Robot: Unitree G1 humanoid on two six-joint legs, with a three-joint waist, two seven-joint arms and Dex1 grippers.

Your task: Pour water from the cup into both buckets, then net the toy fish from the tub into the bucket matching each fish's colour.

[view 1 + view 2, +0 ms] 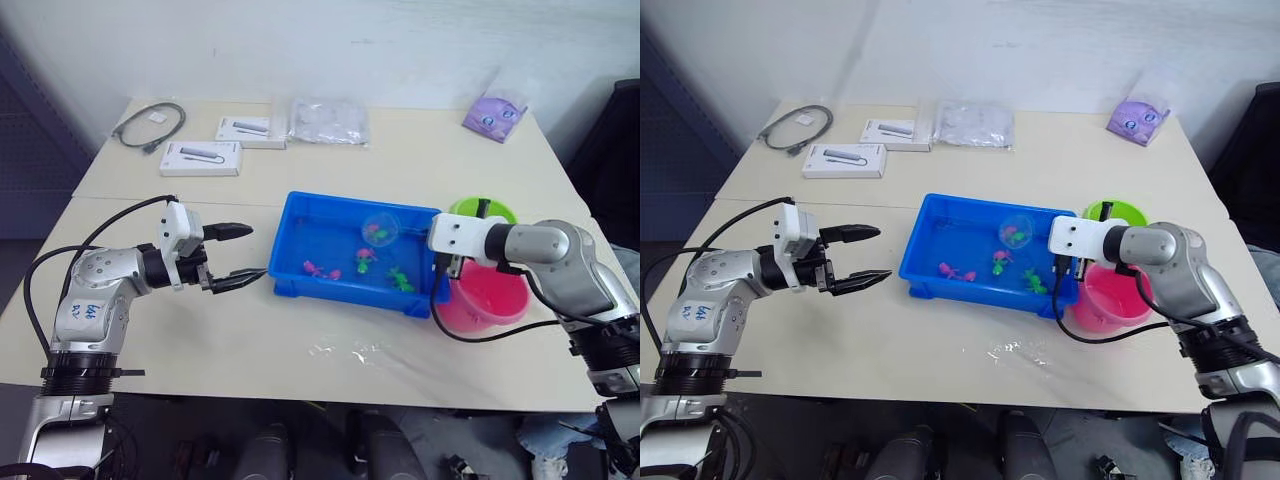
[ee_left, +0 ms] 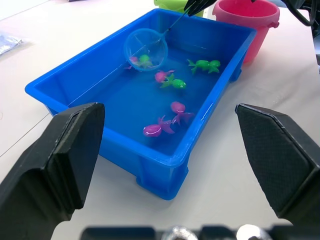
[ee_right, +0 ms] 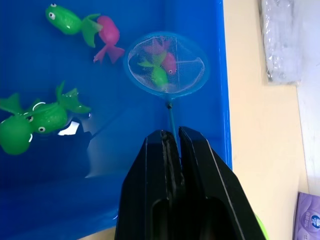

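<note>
The blue tub [image 1: 340, 290] sits mid-table with several pink and green toy fish [image 2: 161, 128] in its water. My right gripper [image 3: 171, 134] is shut on the thin handle of the net [image 3: 166, 63] at the tub's right end. The hoop is over the tub's far side and empty, above one pink and one green fish. Right of the tub stand the green bucket [image 1: 482, 210], farther back, and the pink bucket [image 1: 487, 300], nearer and under my right wrist. My left gripper [image 1: 240, 256] hangs open and empty just left of the tub. The cup is out of view.
Two white boxes [image 1: 200, 157] [image 1: 250, 130], a coiled cable [image 1: 150, 125] and a clear bag [image 1: 328, 120] lie at the table's far side. A purple pouch [image 1: 493, 113] is at the far right. Spilled water [image 1: 345, 350] glistens in front of the tub.
</note>
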